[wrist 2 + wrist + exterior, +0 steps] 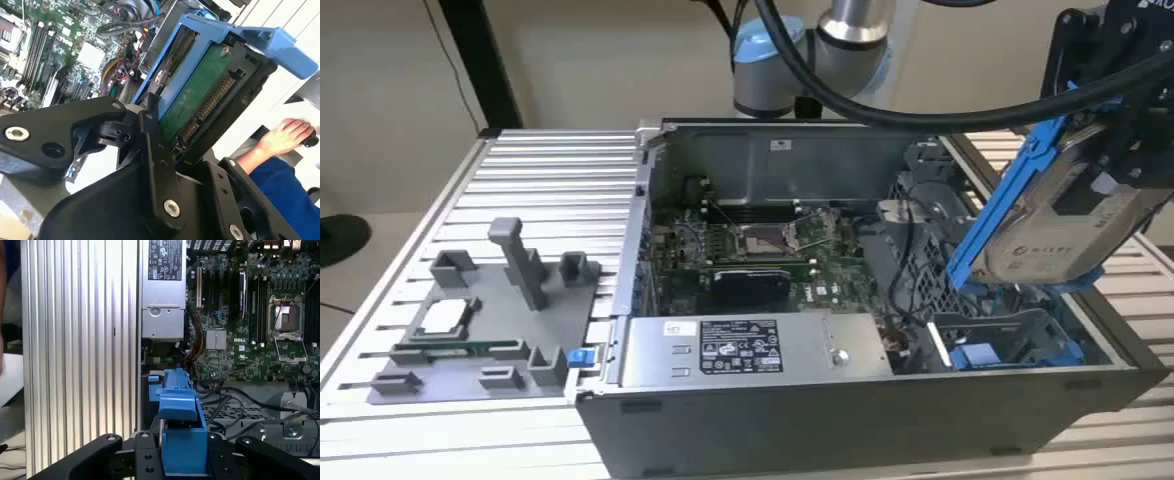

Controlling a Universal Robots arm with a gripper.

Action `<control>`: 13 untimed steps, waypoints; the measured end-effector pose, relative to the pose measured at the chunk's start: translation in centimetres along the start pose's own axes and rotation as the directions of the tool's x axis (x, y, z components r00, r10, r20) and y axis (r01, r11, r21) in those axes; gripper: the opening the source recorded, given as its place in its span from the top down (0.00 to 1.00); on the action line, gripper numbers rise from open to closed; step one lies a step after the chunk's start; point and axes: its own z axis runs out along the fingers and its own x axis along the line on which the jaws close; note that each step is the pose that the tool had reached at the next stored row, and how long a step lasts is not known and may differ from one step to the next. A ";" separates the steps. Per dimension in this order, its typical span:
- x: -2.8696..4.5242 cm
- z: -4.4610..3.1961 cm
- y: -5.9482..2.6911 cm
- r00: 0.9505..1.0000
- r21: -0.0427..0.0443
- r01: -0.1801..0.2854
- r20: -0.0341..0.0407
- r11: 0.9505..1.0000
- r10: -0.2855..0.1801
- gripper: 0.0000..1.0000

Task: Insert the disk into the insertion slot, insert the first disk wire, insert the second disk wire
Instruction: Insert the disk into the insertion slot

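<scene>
My gripper [1110, 150] hangs at the exterior view's right, above the open computer case, shut on the disk [1061, 225]. The disk is silver-grey with a white label, sits in a bright blue carrier and is steeply tilted. The second wrist view looks at the disk's green circuit side and connector [200, 95] between my black fingers [150, 130]. Its blue carrier [180, 440] stands between them in the first wrist view. Below the disk, the insertion slot [1001, 335] is a grey perforated bay with blue tabs in the case's near right corner. Black cables [225, 400] lie beside it; which are the disk wires I cannot tell.
The silver labelled power-supply box [747, 350] lies along the case's front wall, with the motherboard [761, 250] behind it. A grey fixture plate [480, 320] with small parts rests on the ribbed aluminium table [547, 190]. A person's hand [285, 137] and blue sleeve are in front of the case.
</scene>
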 end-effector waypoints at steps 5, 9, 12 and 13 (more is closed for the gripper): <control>0.00 0.00 0.00 1.000 0.000 0.000 0.000 1.000 0.000 1.00; 0.00 0.00 0.00 1.000 0.000 0.000 0.000 1.000 0.000 1.00; 0.06 0.00 -0.01 1.000 0.000 0.000 0.000 1.000 0.000 1.00; 0.11 0.03 -0.05 1.000 0.000 0.000 0.000 1.000 0.000 1.00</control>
